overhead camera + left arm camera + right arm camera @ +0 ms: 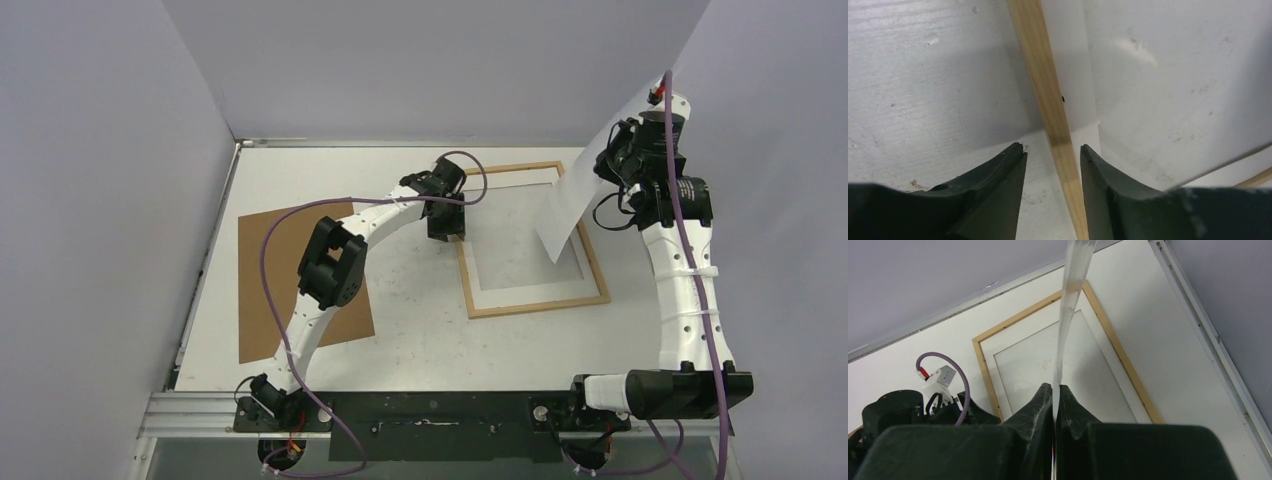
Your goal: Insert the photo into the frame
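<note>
The photo (580, 195) is pinched at its edge by the right hand (1054, 392), raised over the right side of the frame (535, 306). It is judged light, bendy and glossy-slick. The left rail is straddled by the part-open left hand (1052, 155).

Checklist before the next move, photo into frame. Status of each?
1. Photo pinched in right gripper: ok.
2. Left gripper clamped on frame rail: not ok, jaws astride it, not closed.
3. Frame lying flat: ok.
4. White mat sitting inside frame: ok.
5. Photo level over frame: not ok, hangs steeply tilted.
6. Print side facing the right way: cannot tell, only the white back shows.
</note>
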Robot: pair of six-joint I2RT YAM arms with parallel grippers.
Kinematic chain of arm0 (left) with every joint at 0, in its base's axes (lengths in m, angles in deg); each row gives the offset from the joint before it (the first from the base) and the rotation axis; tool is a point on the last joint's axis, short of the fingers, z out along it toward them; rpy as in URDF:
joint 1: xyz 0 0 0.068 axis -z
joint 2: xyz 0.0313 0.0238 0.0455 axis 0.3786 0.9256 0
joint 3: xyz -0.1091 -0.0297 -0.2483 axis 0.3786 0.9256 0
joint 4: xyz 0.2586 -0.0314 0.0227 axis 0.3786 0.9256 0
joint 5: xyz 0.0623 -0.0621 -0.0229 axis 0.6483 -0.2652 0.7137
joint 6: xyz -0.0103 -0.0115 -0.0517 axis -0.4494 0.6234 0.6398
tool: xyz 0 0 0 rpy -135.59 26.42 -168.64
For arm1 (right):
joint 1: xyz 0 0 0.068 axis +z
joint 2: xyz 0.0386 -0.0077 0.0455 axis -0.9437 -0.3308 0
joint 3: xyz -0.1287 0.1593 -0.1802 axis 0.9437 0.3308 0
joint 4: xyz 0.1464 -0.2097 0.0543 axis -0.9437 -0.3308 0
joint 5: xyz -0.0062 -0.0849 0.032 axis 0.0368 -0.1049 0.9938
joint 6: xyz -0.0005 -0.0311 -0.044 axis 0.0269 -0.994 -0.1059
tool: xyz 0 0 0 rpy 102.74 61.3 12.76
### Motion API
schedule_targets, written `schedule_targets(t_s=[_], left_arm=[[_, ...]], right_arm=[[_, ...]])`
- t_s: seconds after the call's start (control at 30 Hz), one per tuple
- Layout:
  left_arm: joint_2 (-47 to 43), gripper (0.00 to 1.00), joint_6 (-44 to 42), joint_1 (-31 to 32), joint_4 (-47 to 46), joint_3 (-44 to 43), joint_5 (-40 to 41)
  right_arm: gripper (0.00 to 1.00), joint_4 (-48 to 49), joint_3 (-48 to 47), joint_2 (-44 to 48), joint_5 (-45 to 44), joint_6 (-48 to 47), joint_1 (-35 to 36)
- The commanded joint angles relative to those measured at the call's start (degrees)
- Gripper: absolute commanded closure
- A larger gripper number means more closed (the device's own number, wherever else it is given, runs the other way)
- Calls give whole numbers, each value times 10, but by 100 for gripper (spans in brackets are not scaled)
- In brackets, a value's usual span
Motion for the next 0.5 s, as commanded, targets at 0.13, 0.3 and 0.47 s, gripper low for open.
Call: schedule_targets(t_s=[0.13,0.3,0.47], left_arm=[[50,66,-24,17,73,-82,79],[59,62,-23,17,53,-78,48],[63,55,-23,17,58,-76,48]], right_arm=[[100,16,11,15,15,-1,2],[100,16,11,16,4,-10,17],[100,16,11,15,-5,-16,31]])
